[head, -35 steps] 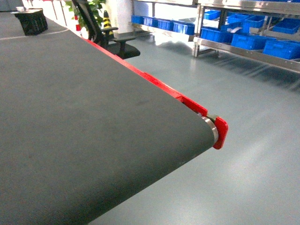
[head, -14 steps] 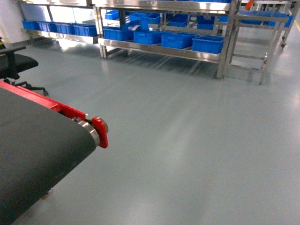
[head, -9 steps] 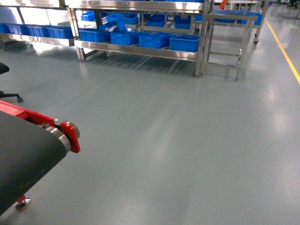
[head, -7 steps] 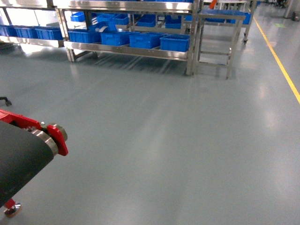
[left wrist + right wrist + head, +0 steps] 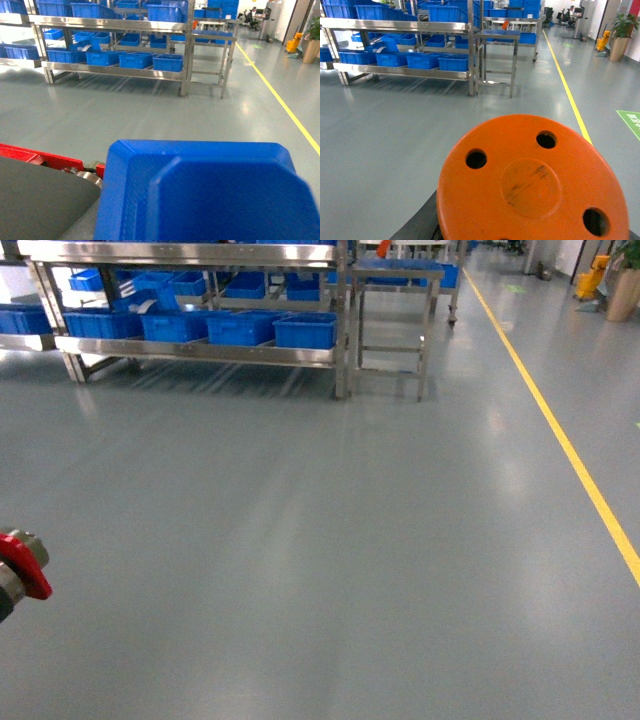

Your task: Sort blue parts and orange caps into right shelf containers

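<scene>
Filling the wrist views, blue part [image 5: 200, 195], orange cap [image 5: 535, 185], crates [image 5: 305, 330] shelved afar, pincers barely seen.

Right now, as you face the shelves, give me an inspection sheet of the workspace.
Surface: grey floor, bare and glossy; red conveyor end at the head view's left edge.
Job's things: blue part fills the left wrist view; orange cap, with round holes in its top, fills the right wrist view; blue crates line the steel shelf.
Clutter: nothing seen on the floor.
Grippers: dark fingers partly visible in the right wrist view.
Cables: nothing seen.
Surroundings: yellow floor line to the right, small steel stand beside the shelf, potted plant beyond.
</scene>
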